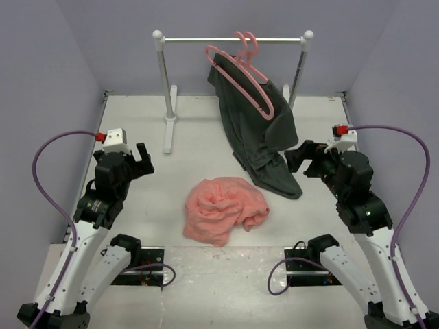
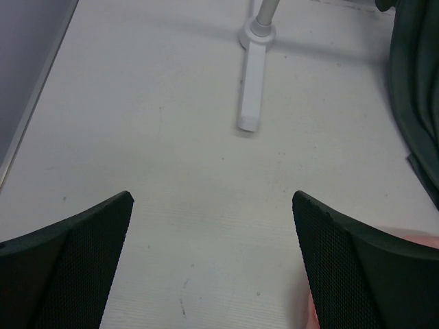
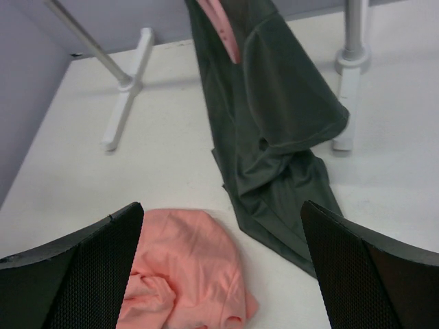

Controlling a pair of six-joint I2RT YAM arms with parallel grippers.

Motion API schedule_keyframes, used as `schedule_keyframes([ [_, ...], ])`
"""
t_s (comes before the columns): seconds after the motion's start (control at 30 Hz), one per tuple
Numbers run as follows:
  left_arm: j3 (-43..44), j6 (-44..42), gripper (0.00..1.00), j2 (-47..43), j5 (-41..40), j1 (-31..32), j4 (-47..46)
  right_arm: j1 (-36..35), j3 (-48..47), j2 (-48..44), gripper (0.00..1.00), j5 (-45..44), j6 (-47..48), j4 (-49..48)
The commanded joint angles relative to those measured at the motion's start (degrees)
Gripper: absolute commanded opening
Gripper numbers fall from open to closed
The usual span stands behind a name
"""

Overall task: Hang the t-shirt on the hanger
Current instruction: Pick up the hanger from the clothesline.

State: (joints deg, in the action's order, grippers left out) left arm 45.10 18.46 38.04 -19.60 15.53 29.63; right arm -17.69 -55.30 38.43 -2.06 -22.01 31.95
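The t-shirt [image 1: 223,209] is a salmon-pink crumpled heap on the white table between the arms; it also shows in the right wrist view [image 3: 185,274]. Two pink hooks hang on the rail. A thin pink hanger [image 1: 266,106] slants down in front of the dark grey shirt [image 1: 264,140]. I cannot tell the bare hanger from the one under the shirt. My left gripper [image 1: 144,161] is open and empty, left of the t-shirt, over bare table [image 2: 212,199]. My right gripper [image 1: 298,159] is open and empty beside the grey shirt's lower end [image 3: 221,205].
A white clothes rack [image 1: 233,40] stands at the back, with its feet on the table [image 1: 169,130] [image 3: 127,103]. The grey shirt [image 3: 274,123] trails from the rack onto the table, near the t-shirt. Purple walls enclose the table on three sides.
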Motion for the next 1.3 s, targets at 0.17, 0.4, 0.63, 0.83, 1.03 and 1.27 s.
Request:
schedule_keyframes([
  [0.17, -0.7, 1.0, 1.00, 0.9, 0.5, -0.4, -2.2, -0.2, -8.5, 14.9, 0.99, 13.3, 3.1, -15.2],
  [0.4, -1.2, 0.7, 1.00, 2.1, 2.5, -0.5, -2.3, -0.4, -35.4, 42.0, 0.92, 8.7, 11.6, -5.6],
  [0.63, -1.3, 0.6, 1.00, 2.1, 2.5, -0.5, -2.2, -0.6, -58.1, 60.3, 0.82, 1.0, 19.4, 5.0],
  [0.83, -1.3, 0.6, 1.00, 2.7, 3.0, -0.5, -2.2, -1.1, -54.2, 61.0, 0.72, 4.9, 18.9, 2.4],
  [1.03, -1.4, 0.4, 1.00, 3.1, 4.1, -0.5, -2.3, -3.2, -47.8, 56.0, 0.73, 0.6, 20.4, -6.1],
  [1.27, -1.5, 0.1, 1.00, 3.2, 4.8, -0.5, -2.4, -5.1, -43.0, 49.8, 0.77, -3.5, 21.5, -11.5],
])
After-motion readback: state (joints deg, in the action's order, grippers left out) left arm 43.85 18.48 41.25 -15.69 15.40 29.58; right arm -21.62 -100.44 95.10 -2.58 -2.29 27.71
